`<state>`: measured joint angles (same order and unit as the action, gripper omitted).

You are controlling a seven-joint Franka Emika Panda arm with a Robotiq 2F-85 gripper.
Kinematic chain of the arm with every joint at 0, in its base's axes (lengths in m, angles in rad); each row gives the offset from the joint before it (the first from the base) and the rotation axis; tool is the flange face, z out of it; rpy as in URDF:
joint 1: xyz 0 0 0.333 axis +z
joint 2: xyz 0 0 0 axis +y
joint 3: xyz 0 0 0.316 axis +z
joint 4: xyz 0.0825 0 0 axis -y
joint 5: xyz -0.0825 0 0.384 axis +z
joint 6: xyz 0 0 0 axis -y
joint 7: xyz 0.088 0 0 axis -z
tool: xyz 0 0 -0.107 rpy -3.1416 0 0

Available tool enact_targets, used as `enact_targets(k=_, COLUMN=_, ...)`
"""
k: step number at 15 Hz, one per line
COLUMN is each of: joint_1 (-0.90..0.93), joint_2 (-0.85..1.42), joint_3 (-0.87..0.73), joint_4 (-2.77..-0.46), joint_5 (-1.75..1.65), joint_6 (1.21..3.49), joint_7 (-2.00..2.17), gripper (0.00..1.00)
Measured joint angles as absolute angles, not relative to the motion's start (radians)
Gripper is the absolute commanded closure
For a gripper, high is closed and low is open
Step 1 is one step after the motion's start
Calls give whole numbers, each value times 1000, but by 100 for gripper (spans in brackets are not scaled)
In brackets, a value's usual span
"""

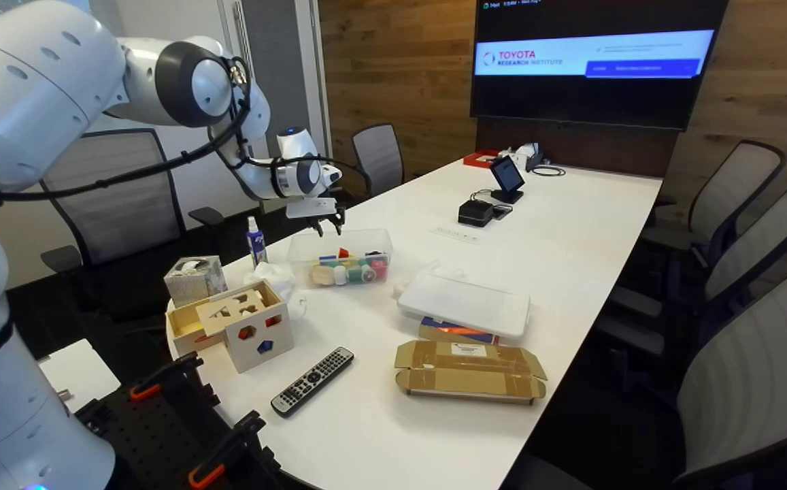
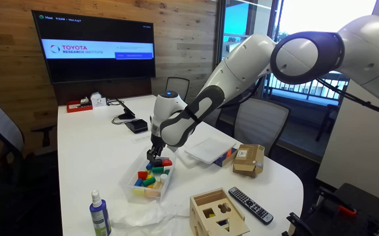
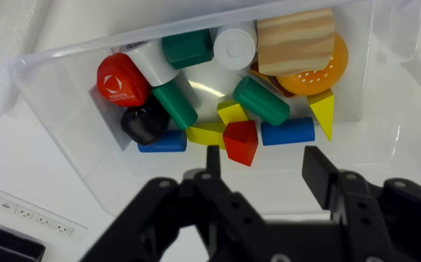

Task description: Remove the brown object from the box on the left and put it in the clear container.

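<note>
The clear container [image 1: 305, 255] stands on the table and holds several colourful pieces; it also shows in an exterior view [image 2: 128, 177] and the wrist view [image 3: 97, 174]. A tan-and-brown striped piece [image 3: 294, 43] lies in its corner, on an orange bun-like piece [image 3: 316, 78]. The pale wooden box [image 1: 274, 340] has shaped openings and its top panel is slid partly out; it also shows in an exterior view [image 2: 212, 226]. I cannot make out a brown object inside it. My gripper [image 3: 262, 156] is open and empty above the container, near a red block [image 3: 241, 142].
A blue spray bottle [image 1: 256, 241], a patterned box [image 1: 196, 279] and crumpled white plastic [image 2: 146, 216] lie near the container. A remote [image 1: 313, 381], a flat cardboard package [image 1: 471, 371] and a whitish lid [image 1: 468, 303] on a blue-orange box [image 1: 458, 331] are also on the table.
</note>
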<state>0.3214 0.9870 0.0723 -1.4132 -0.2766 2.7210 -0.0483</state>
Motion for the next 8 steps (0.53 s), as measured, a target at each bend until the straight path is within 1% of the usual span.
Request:
enact_targets(k=1, joint_1=320, joint_2=984, joint_3=71, joint_4=-1406, joint_5=-270, joint_6=2710, joint_7=-48, gripper=1)
enact_targets(k=2, joint_1=318, joint_2=978, joint_3=69, joint_4=-1406, joint_5=-266, joint_6=2700, joint_7=-48, gripper=0)
enact_targets(k=5, joint_1=310, joint_2=931, joint_3=59, joint_4=-1426, joint_5=-263, joint_6=2666, joint_7=-44, gripper=0)
enact_targets(k=8, joint_1=295, joint_2=838, joint_3=60, joint_4=-1496, joint_5=-262, joint_6=2595, joint_7=-42, gripper=0)
